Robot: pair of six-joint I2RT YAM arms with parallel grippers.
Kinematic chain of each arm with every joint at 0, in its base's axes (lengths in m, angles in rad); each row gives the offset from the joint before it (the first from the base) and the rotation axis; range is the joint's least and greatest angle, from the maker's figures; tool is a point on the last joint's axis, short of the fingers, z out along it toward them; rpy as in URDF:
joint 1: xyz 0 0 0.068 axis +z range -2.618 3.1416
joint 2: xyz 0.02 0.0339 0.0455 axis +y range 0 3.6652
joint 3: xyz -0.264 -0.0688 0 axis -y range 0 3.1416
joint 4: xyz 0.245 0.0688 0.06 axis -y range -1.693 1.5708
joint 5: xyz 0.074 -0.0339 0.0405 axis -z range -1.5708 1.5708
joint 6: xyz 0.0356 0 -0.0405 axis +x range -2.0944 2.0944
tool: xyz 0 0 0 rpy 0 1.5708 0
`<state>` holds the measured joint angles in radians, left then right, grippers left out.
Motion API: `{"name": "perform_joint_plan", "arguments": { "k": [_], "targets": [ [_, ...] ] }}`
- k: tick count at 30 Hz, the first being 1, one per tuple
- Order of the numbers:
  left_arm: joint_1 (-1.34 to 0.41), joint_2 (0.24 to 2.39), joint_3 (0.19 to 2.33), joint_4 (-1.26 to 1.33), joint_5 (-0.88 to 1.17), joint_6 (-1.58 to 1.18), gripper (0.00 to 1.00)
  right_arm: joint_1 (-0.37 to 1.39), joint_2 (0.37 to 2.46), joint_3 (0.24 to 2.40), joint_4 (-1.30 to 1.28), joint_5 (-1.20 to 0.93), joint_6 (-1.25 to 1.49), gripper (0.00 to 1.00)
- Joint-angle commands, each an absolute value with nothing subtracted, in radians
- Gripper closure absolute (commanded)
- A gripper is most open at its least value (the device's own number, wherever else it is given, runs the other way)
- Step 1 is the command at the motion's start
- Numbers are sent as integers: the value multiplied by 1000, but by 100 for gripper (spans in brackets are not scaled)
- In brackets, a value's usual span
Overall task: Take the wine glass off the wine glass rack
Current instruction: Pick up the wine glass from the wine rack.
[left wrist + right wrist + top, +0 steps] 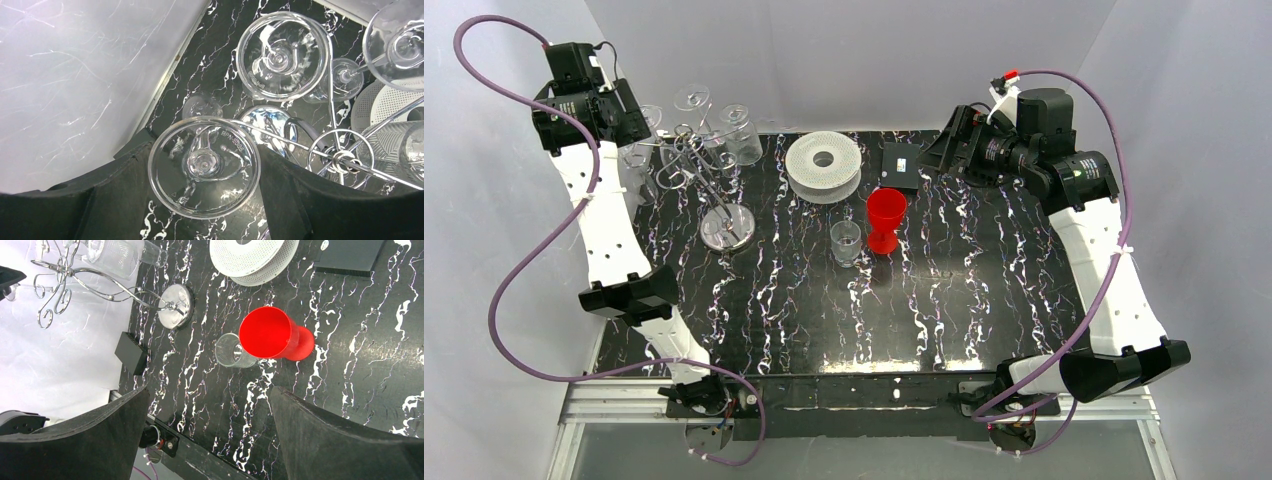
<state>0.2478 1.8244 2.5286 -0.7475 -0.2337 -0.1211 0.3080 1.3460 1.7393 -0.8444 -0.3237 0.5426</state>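
Nearest the lens, left wrist view: two dark fingers (pixel 100 200) of the left gripper (pixel 205 155), set apart on either side of the round foot of an inverted wine glass (pixel 202 170). Foot rim meeting the inner face of each finger in this view; cannot tell whether clamped on it or merely bracketing it. Glass hung foot-up on a wire arm of the wine glass rack (pixel 341 157), on the side of the rack toward the white backdrop (pixel 75 75), at the table's far-left corner. On neighbouring arms, a second hanging glass (pixel 282 55) and a third hanging glass (pixel 400 45).

Top external view: the rack's round chrome base (pixel 728 228) standing on the black marbled table (pixel 984 300), left of a white ribbed spool (pixel 824 165). Nearer the arms, a small clear tumbler (pixel 845 241) just beside a red goblet (pixel 886 220). Right of the spool, a flat black square (pixel 902 165).

Right wrist view: right gripper (pixel 209 395) released, fingers spread wide, poised above the table with goblet and tumbler in front of it, well apart from the rack.
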Motion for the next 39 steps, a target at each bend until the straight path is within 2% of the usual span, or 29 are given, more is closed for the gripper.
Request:
{"name": "perform_joint_plan", "arguments": {
  "k": [1, 39],
  "targets": [
    [255, 1786, 2528, -721, -248, -136, 65, 311, 1338, 1763, -825, -326, 528, 2],
    [255, 1722, 2445, -661, -90, -267, 69, 311, 1325, 1759, -825, -317, 520, 2]
  ]
}}
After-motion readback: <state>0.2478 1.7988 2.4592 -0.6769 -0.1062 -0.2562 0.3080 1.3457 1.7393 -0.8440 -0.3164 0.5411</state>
